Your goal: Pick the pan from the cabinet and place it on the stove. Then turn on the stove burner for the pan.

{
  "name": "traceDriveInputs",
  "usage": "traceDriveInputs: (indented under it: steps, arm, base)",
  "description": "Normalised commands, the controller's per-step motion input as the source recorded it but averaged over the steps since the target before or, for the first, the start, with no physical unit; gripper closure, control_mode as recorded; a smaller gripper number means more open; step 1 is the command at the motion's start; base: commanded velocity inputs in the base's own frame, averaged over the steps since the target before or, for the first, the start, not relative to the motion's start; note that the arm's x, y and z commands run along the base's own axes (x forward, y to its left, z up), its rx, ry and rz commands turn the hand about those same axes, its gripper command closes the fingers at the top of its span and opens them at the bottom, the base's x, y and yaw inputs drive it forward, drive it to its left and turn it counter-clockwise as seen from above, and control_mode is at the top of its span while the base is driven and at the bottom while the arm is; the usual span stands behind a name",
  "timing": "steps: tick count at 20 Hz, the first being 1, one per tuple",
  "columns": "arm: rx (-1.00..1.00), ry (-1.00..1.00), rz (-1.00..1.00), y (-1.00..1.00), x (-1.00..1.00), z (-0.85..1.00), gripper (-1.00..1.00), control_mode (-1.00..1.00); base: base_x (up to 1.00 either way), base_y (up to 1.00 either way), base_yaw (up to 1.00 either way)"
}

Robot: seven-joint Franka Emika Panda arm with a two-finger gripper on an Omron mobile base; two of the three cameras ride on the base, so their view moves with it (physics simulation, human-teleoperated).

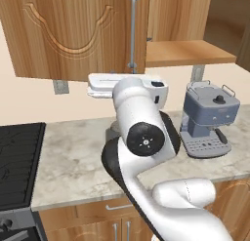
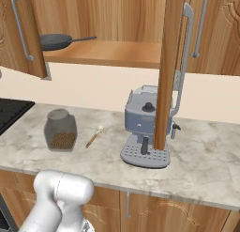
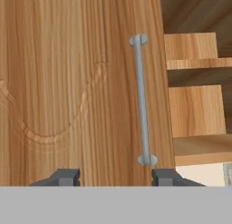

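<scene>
pan [image 2: 55, 41]: dark frying pan on the cabinet shelf [image 2: 112, 53], at its left end, long handle lying along the shelf to the right

cabinet [image 1: 73, 35]: wooden wall unit, doors swung open; one carved door with a vertical silver bar handle [image 3: 142, 100] faces the hand camera

gripper [image 3: 115, 177]: two dark fingertips well apart, nothing between them, just short of the door's face near the lower end of the bar handle

stove [image 1: 17, 162]: black ridged grates at the counter's left end

marble counter [image 2: 201, 156]: carries an espresso machine [image 2: 143, 132], a lidded glass jar of brown grains [image 2: 60, 130], and a small wooden spoon [image 2: 93, 136] beside the jar
</scene>
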Motion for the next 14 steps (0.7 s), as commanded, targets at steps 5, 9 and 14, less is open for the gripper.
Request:
traceDriveInputs:
  steps: [5, 9, 14]
  arm:
    - [0.18, 0.00, 0.04, -0.99, -0.50, 0.00, -1.00, -1.00]
    - [0.23, 0.03, 0.11, -1.00, -0.05, -0.05, -1.00, -1.00]
    - [0.27, 0.14, 0.17, -0.94, 0.01, -0.08, -1.00, -1.00]
  base:
    - [0.00, 0.00, 0.00]
    - [0.00, 0.00, 0.00]
    - [0.00, 0.00, 0.00]
